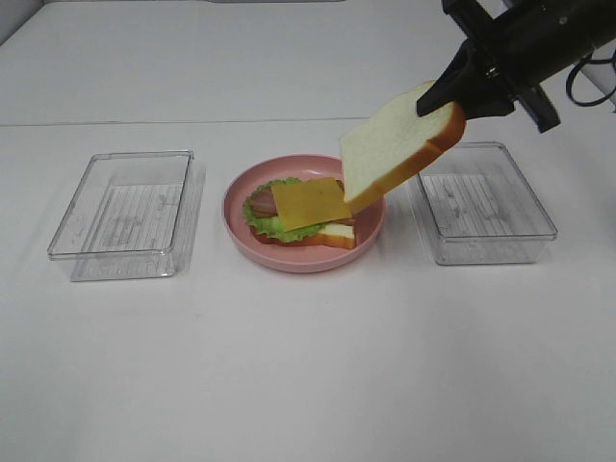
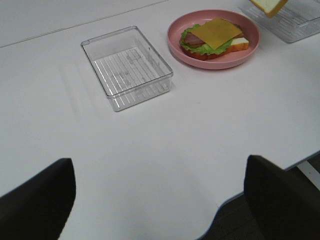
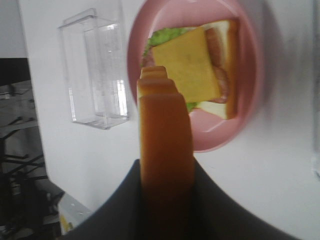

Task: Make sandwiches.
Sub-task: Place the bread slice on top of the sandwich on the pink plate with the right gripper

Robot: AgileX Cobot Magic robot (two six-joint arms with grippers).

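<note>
Sandwiches [image 1: 306,214]: claw-pinched [image 3: 167,200] crust, wrist-only

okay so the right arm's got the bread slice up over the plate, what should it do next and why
Probably lower the bread slice and level it onto the cheese. The right gripper holds it by the crust, tilted above the plate's right side. The stack shows cheese on top with no upper slice.

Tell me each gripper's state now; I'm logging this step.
Left gripper: open, holding nothing.
Right gripper: shut on the white toy bread slice with orange-brown crust.
</note>
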